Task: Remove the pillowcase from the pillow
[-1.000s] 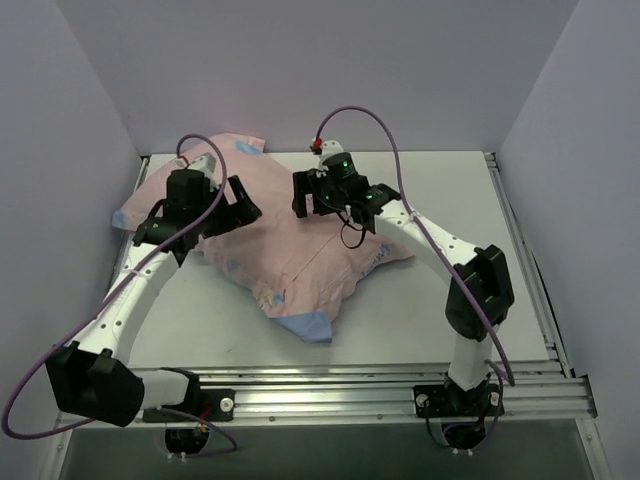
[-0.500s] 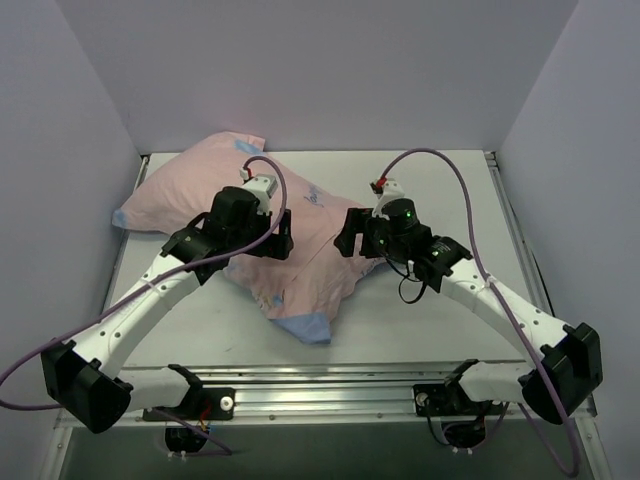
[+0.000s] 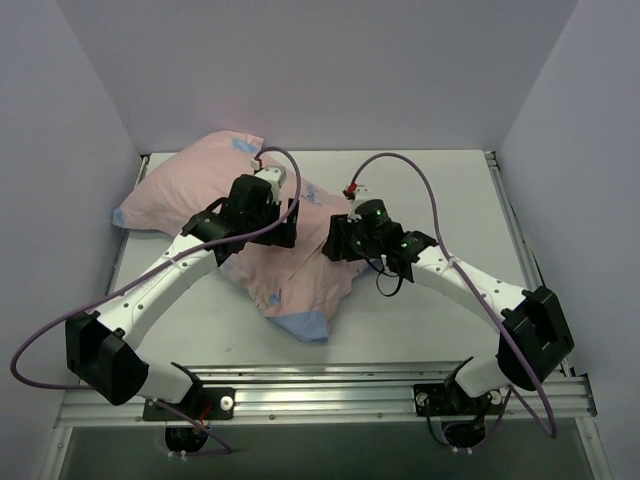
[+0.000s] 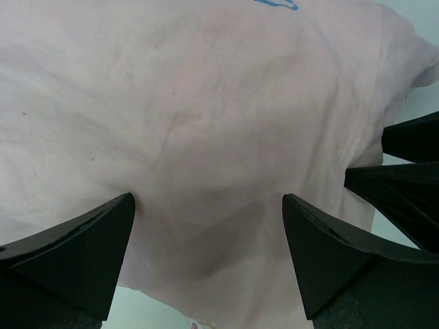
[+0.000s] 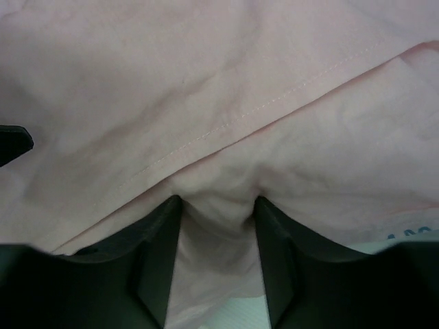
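The pillowcase (image 3: 280, 265) lies pink side out across the table's left half, with a blue corner at its near end. It bulges at the far left. No white pillow shows; it is hidden. My left gripper (image 3: 290, 225) is open, its fingers spread wide over the pink fabric (image 4: 206, 103) in the left wrist view (image 4: 207, 199). My right gripper (image 3: 333, 240) is closing on a bunched fold of the pillowcase (image 5: 206, 82) at the cover's right edge, just below a stitched seam, as the right wrist view (image 5: 216, 202) shows. The two grippers are close together.
The white table (image 3: 450, 200) is walled at the back and on both sides. A metal rail (image 3: 350, 395) runs along the near edge by the arm bases. The right gripper's dark body (image 4: 411, 178) shows at the right edge of the left wrist view.
Both grippers came in over the fabric and the right one began to close. The right gripper moved toward the near edge and slightly right, and the pillowcase's right flap has been gathered leftward.
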{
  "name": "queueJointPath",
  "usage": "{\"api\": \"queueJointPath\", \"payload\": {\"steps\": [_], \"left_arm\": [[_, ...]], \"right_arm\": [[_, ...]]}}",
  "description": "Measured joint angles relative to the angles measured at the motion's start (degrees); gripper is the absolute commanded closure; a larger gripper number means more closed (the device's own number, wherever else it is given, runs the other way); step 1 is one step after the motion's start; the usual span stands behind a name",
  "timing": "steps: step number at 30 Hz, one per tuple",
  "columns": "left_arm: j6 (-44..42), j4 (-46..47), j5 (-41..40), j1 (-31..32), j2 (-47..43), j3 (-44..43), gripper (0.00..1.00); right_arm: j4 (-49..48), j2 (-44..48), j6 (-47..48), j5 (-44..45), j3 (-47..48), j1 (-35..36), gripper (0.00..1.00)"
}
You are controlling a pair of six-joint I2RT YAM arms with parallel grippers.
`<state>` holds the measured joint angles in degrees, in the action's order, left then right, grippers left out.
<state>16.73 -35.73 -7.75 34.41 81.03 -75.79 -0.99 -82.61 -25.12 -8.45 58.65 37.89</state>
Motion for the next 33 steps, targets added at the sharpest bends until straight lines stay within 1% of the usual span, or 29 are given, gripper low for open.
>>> {"api": "queueJointPath", "payload": {"steps": [1,3,4,5,6,7,14,19,27,33], "left_arm": [[0.6,0.1,0.0,0.0,0.0,0.0,0.03],[1.3,0.4,-0.1,0.0,0.1,0.0,0.03],[1.8,0.4,-0.2,0.0,0.3,-0.1,0.03],[2.2,0.4,-0.5,0.0,0.6,-0.3,0.03],[2.4,0.3,-0.8,0.0,1.0,-0.6,0.03],[2.6,0.4,-1.1,0.0,1.6,-1.0,0.03],[5.4,0.7,-4.5,-2.2,5.3,-4.8,0.03],[7.0,0.8,-6.3,-6.8,7.5,-6.0,0.04],[11.4,4.5,-6.7,-16.0,8.0,-0.7,0.04],[14.2,7.5,-2.8,-20.5,8.8,2.2,0.04]], "right_arm": [[0.1,-0.4,0.6,0.6,0.5,0.2,0.66],[0.7,-1.0,1.7,1.5,1.4,0.5,0.74],[1.1,-1.2,2.4,1.7,1.8,0.5,0.82],[1.5,-1.3,3.1,1.8,2.0,0.5,0.88],[1.8,-1.3,3.8,2.0,2.1,0.5,0.96],[2.1,-1.3,4.5,2.1,2.3,0.5,0.99],[4.5,-1.1,7.2,2.5,2.9,0.0,1.0],[4.1,2.3,7.1,2.6,0.1,-0.9,1.0],[3.8,9.9,3.5,6.3,-8.0,-2.4,1.0],[3.8,16.2,-0.7,10.4,-14.2,-5.2,1.0]]}}
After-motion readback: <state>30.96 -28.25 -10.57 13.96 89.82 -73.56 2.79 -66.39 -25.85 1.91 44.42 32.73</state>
